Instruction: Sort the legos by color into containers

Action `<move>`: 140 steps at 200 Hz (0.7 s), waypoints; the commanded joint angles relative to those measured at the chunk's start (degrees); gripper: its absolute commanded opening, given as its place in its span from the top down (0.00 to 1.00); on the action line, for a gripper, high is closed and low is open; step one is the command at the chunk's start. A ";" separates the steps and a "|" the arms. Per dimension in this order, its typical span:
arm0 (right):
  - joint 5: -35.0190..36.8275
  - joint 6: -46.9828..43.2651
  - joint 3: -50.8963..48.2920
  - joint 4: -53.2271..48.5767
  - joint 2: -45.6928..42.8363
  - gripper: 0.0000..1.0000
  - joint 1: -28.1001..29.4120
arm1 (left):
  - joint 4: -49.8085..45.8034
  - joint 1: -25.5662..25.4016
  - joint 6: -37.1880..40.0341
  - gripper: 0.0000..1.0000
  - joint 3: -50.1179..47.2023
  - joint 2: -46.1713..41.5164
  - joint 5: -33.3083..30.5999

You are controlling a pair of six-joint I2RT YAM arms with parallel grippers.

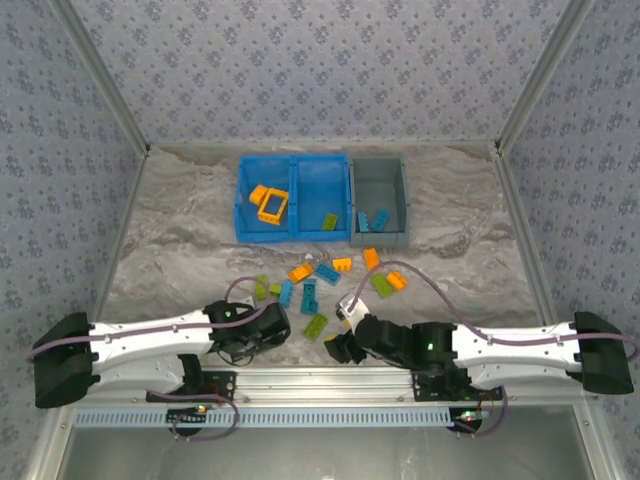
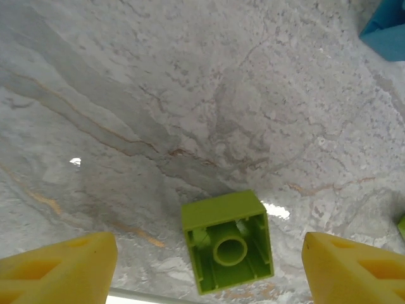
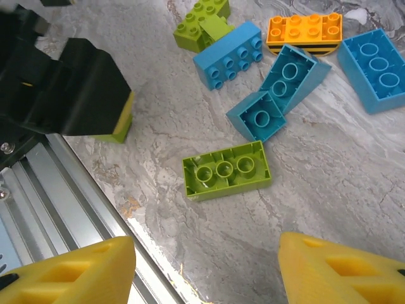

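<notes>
Loose orange, lime green and light blue legos [image 1: 327, 272] lie mid-table. The blue bin [image 1: 246, 200] holds an orange frame [image 1: 271, 206] in its left compartment and a green brick [image 1: 328, 221] in its right. The grey bin [image 1: 380, 172] holds blue bricks [image 1: 372, 220]. My left gripper [image 2: 212, 272] is open low over the table, with a small upturned green square brick [image 2: 228, 244] between its yellow fingers [image 2: 60, 269]. My right gripper [image 3: 205, 272] is open just short of a longer upturned green brick [image 3: 226, 170].
The metal rail [image 3: 57, 190] at the table's near edge runs close to both grippers. The left arm's black head [image 3: 69, 88] sits close to the left of my right gripper. Blue bricks [image 3: 294, 73] and an orange one [image 3: 304, 28] lie beyond the long green brick.
</notes>
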 commanded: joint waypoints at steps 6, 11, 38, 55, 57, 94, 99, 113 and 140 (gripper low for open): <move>4.98 1.26 1.38 -0.41 -0.80 0.36 0.59 | 6.12 1.93 -1.20 0.27 -1.45 1.26 3.80; 5.14 1.21 1.51 -0.63 -0.71 0.36 0.62 | 6.42 2.14 -1.20 0.29 -1.67 1.59 4.04; 5.60 0.95 2.65 -0.72 -0.05 0.36 0.51 | 6.47 2.26 -1.95 0.43 -2.04 2.71 4.10; 5.47 0.94 2.76 -0.05 0.36 0.36 0.49 | 6.36 2.26 -2.03 0.48 -2.29 2.63 3.66; 5.39 0.94 2.78 0.02 0.36 0.36 0.51 | 6.41 2.26 -2.07 0.49 -2.30 2.63 3.64; 4.47 0.73 2.88 2.14 0.00 0.36 0.78 | 5.50 2.35 -1.32 0.64 -1.50 2.06 2.11; 4.39 0.62 2.89 2.60 -0.34 0.36 0.85 | 5.07 2.35 -0.93 0.66 -1.08 1.95 1.62; 5.10 0.25 3.64 2.62 -1.97 0.36 0.87 | 3.80 2.35 0.82 0.70 1.37 1.50 -0.03; 12.71 -0.93 5.38 0.38 -8.42 0.34 0.78 | -4.61 2.81 9.24 0.72 13.13 3.55 -6.04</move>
